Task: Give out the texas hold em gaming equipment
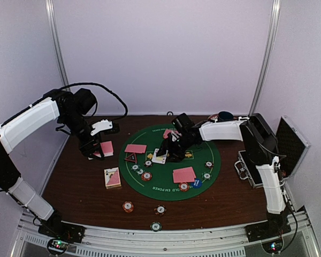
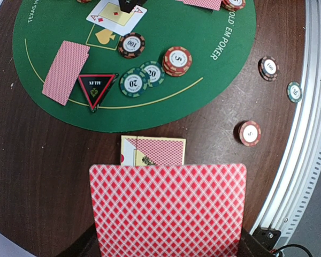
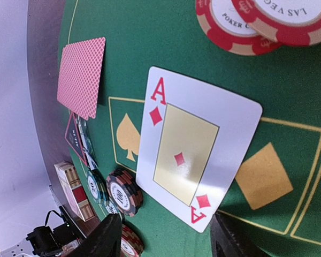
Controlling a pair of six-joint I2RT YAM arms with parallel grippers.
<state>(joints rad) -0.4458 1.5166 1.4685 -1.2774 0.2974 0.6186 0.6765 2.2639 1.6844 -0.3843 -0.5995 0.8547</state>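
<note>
Pink-backed card (image 2: 168, 209) sits pinched in the left gripper (image 1: 96, 152), over the wooden table (image 1: 80, 182) just off the left edge of the green mat (image 1: 155, 183). Right gripper (image 3: 168, 236) hangs with fingers parted over the face-up ace of diamonds (image 3: 195, 152) at the mat's middle. Chips (image 2: 176, 60) and a triangle marker (image 2: 96, 88) lie on the mat's near-left part. A card box (image 2: 152, 151) rests just off that edge.

I note open lane on bare table (image 1: 75, 184) left of card box (image 1: 112, 178). Front strip: three loose chips (image 1: 128, 206) in way. Mat (image 1: 150, 135) centre crowded: right arm (image 1: 222, 130), ace (image 3: 195, 163), chip stacks (image 2: 176, 60). Black case (image 1: 293, 142) walls right edge.
</note>
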